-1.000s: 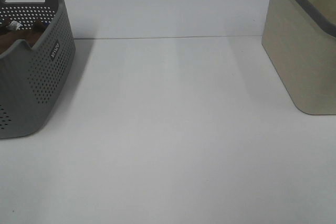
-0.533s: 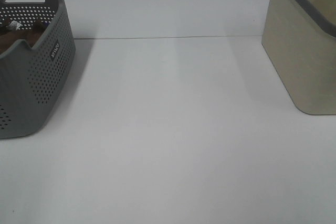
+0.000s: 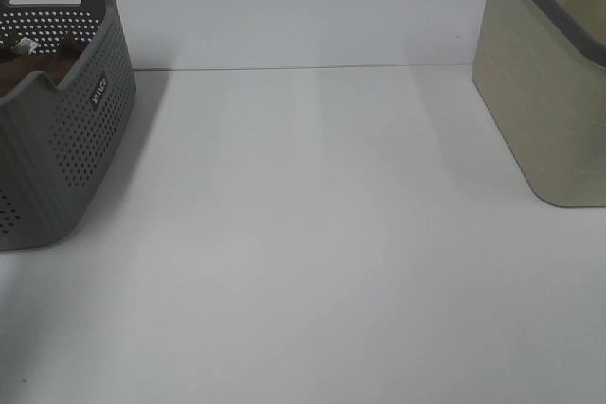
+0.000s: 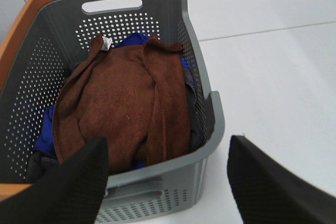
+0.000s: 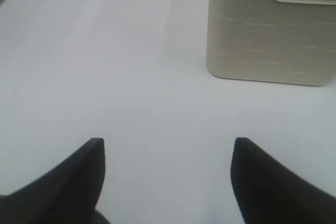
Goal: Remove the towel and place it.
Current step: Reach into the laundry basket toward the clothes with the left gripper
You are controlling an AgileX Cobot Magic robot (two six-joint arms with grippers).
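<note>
The towel [image 4: 121,108], a dark reddish-brown plush cloth with a small white tag [image 4: 106,43], lies crumpled in the grey perforated basket [image 4: 157,3] on top of a blue cloth [image 4: 131,39]. My left gripper [image 4: 168,182] hovers above the basket's near wall, fingers [image 4: 79,182] wide apart and holding nothing. In the exterior high view a strip of the towel [image 3: 28,71] shows inside the basket [image 3: 85,139] at the far left, and neither arm is in sight. My right gripper [image 5: 168,182] stands open over bare table, holding nothing.
A beige bin [image 3: 549,92] with a dark rim stands at the right edge of the table; it also fills the far side of the right wrist view, beige bin [image 5: 268,30]. An orange rim [image 4: 31,19] runs behind the basket's outer side. White tabletop [image 3: 312,234] lies between basket and bin.
</note>
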